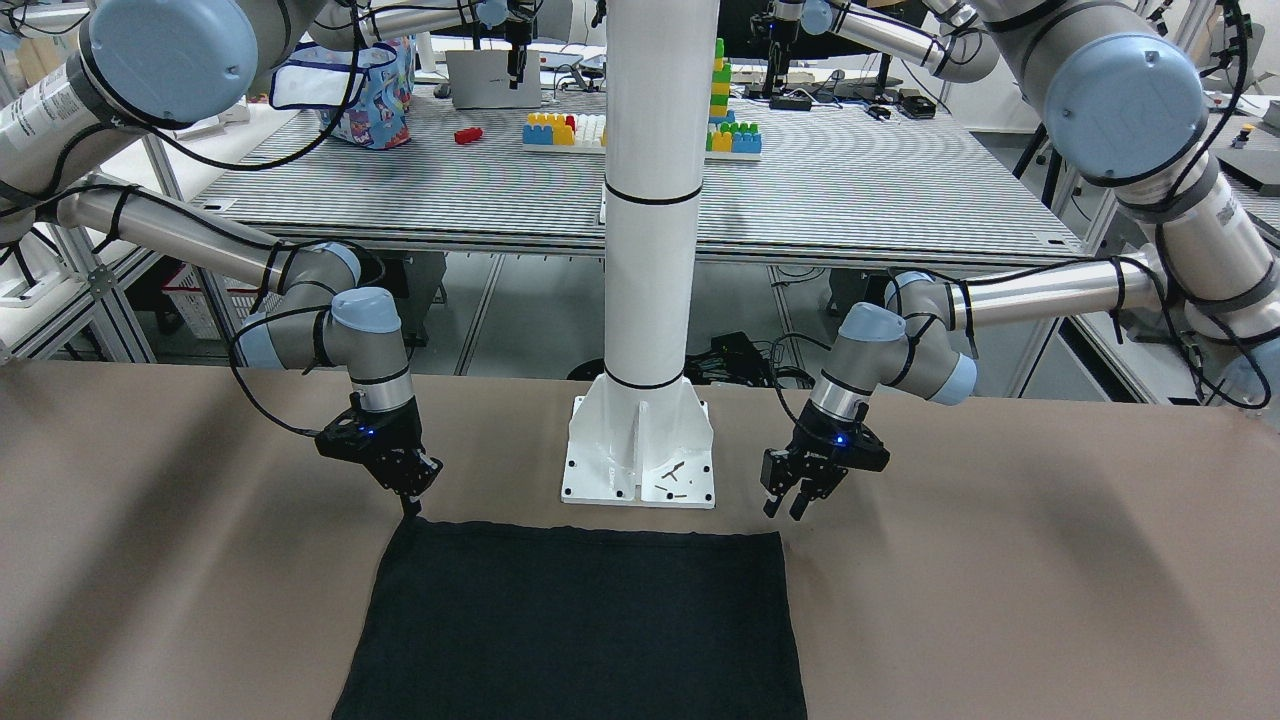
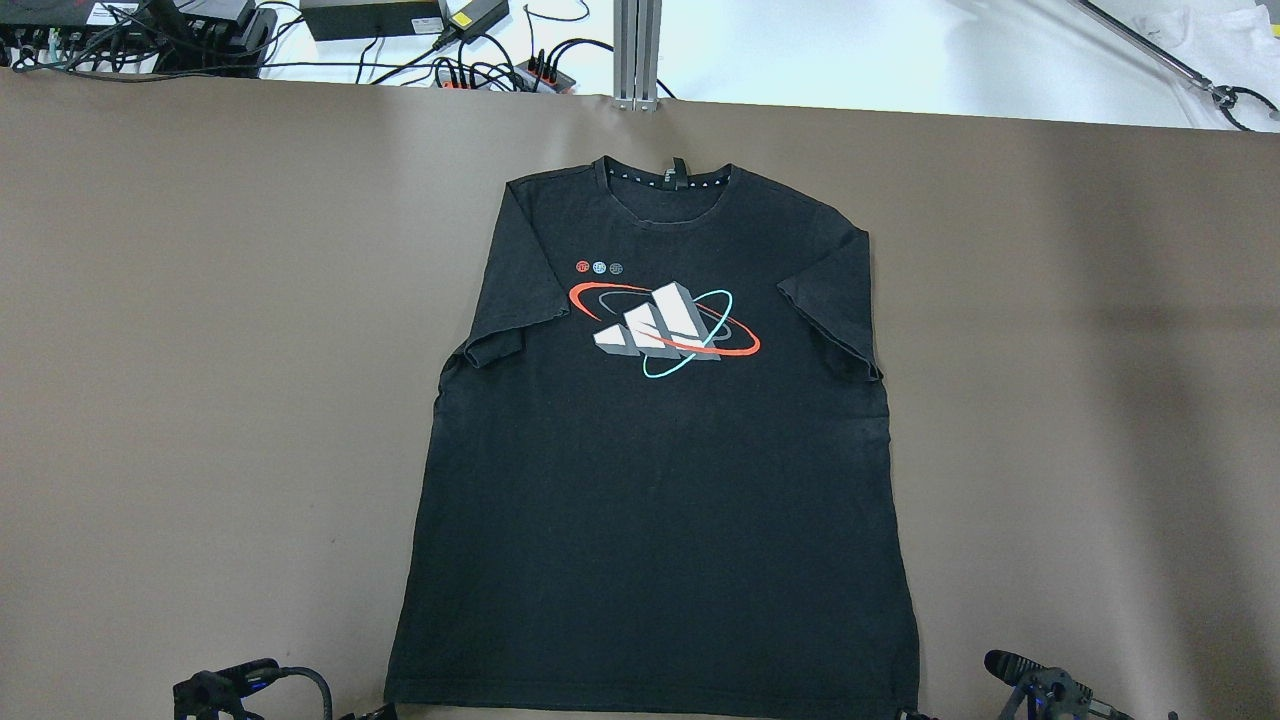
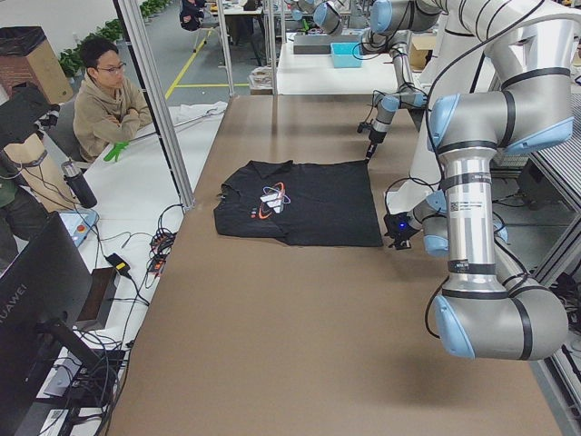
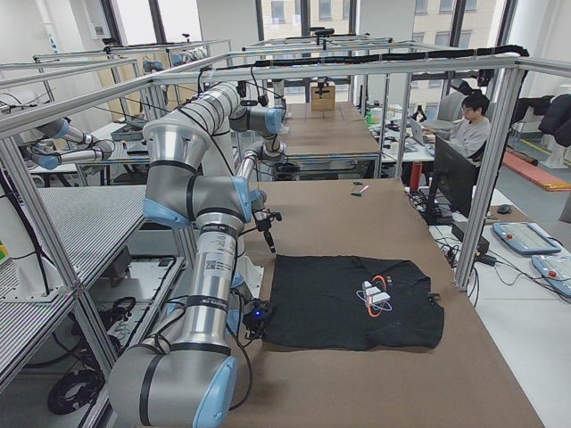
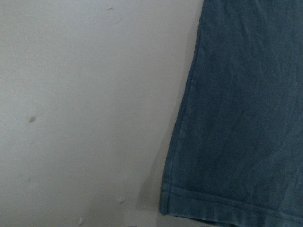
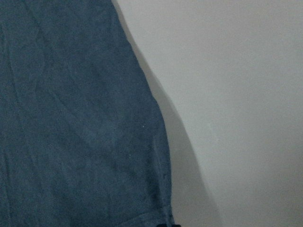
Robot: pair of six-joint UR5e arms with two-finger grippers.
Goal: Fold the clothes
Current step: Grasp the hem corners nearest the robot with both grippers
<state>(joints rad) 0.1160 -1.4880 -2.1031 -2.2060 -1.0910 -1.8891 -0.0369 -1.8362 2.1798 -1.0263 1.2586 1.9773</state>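
The clothes are one black T-shirt [image 2: 650, 480] with a printed logo, lying flat on the brown table, collar at the far side, hem [image 1: 580, 545] toward the robot. My left gripper [image 1: 786, 512] hovers open just off the hem's corner on its side, touching nothing. At the opposite hem corner, my right gripper [image 1: 411, 505] points down with its tip on or at the fabric's edge; it is closed, most likely pinching the hem corner. The left wrist view shows only a hem corner [image 5: 170, 203], and the right wrist view shows the other corner [image 6: 161, 213]; no fingers appear in either.
The white pillar's base plate [image 1: 640, 450] stands between the two grippers, just behind the hem. Brown table [image 2: 200, 400] extends on both sides of the shirt. A back table holds toy bricks [image 1: 565, 130] and a blue bag [image 1: 370, 90]. A person [image 3: 109, 100] sits beyond the table's far side.
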